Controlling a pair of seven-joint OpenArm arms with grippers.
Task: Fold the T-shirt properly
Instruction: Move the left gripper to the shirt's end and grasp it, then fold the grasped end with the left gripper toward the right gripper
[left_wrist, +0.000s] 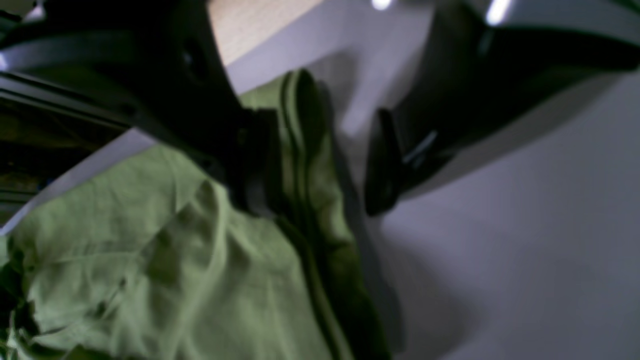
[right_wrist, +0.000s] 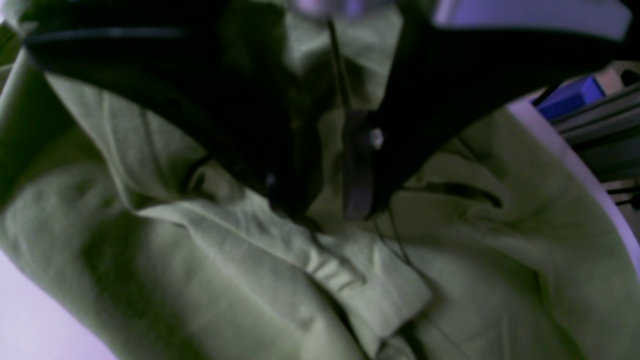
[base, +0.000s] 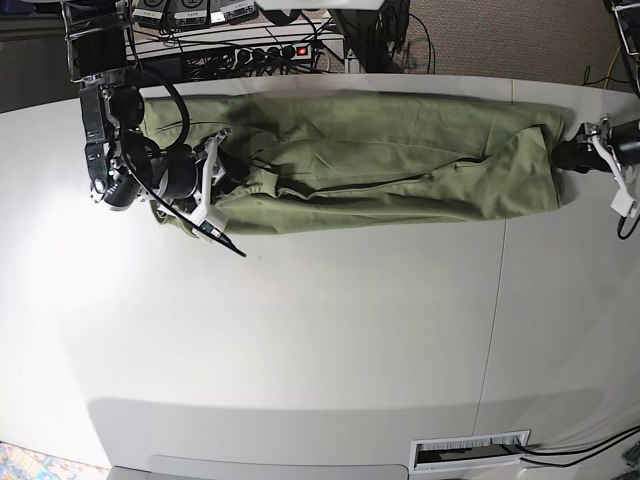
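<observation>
The sage-green T-shirt (base: 380, 165) lies folded into a long band across the far part of the white table (base: 320, 340). My right gripper (base: 213, 188) is at the band's left end. In the right wrist view its fingers stand close together on a bunched fold of the T-shirt (right_wrist: 250, 260), with the gripper (right_wrist: 322, 210) part open at the cloth. My left gripper (base: 572, 155) is at the band's right end. In the left wrist view the gripper (left_wrist: 316, 205) stands open, with the T-shirt's layered edge (left_wrist: 305, 150) against one finger and a gap before the other.
A power strip and cables (base: 250, 48) sit behind the table's far edge. A slotted plate (base: 470, 452) lies at the table's front edge. A blue object (right_wrist: 570, 95) and metal rails stand past the table edge beside the right arm.
</observation>
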